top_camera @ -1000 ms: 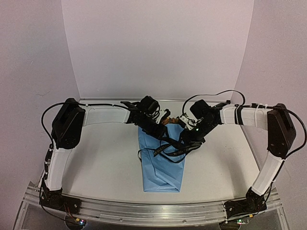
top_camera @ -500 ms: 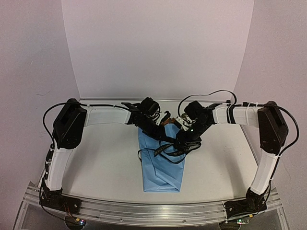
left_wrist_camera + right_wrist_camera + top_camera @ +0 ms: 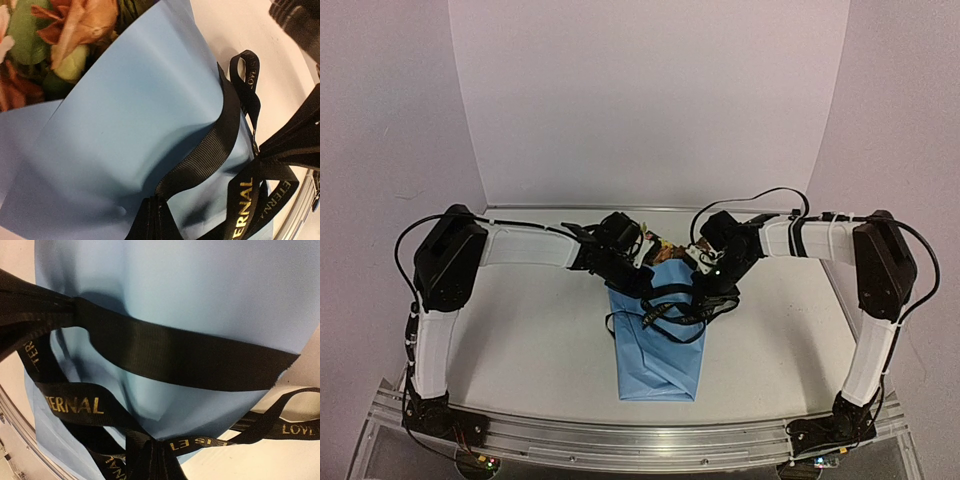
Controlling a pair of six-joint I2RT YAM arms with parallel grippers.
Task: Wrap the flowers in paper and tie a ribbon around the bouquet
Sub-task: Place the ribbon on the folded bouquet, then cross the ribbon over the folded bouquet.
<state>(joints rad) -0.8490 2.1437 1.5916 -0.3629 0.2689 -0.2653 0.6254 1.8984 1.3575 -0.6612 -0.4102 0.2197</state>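
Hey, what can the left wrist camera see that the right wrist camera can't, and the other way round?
Only the left wrist view shows the rust-orange and pale green flowers at the open end of the thin light-blue paper wrap. Only the right wrist view shows the wide plain black ribbon crossing the paper's whole width as a flat band. Both show the paper, the narrow ribbon's letters TERNAL, and the white table.
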